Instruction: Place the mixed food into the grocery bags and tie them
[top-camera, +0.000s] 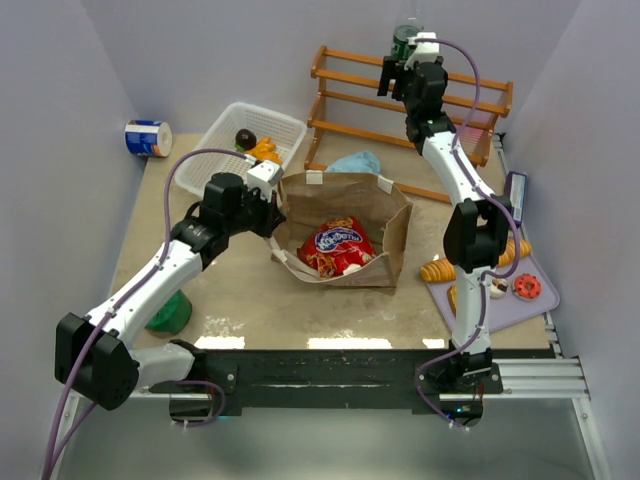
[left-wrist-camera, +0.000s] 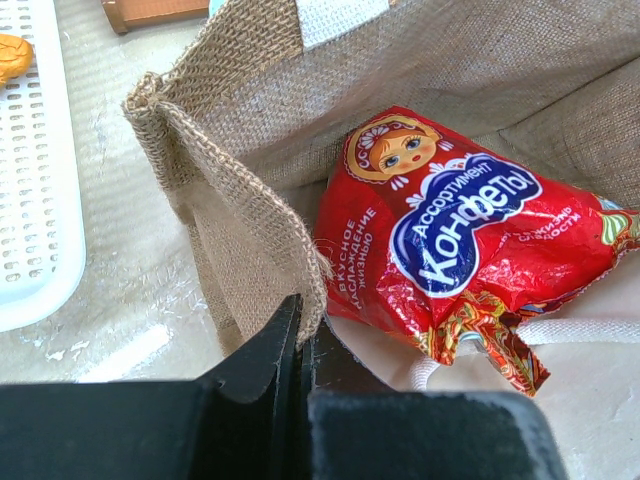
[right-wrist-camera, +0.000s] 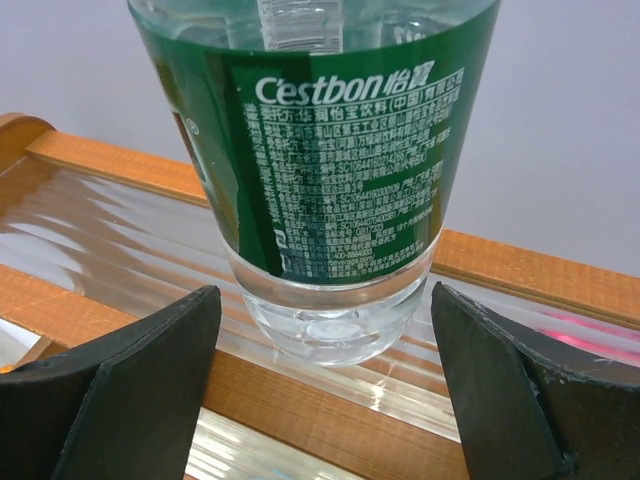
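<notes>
Brown woven burlap bag (top-camera: 335, 197) stands open mid-way across the beige table (top-camera: 250, 300), enclosed by pale lilac walls (top-camera: 150, 60). A wooden slatted rack (top-camera: 318, 100) sits at the far edge, with a white mesh basket (top-camera: 225, 130) to its left. Inside the bag lies a shiny red sweet packet (left-wrist-camera: 450, 240); only the left wrist view shows its doll face. The left gripper (left-wrist-camera: 302, 325), its arm reaching low, pinches the bag's left rim, jaws closed. The right gripper (right-wrist-camera: 325, 300), its arm stretched to the rack, holds its jaws wide either side of the clear green-labelled bottle (right-wrist-camera: 320, 150) standing there, apart from it.
</notes>
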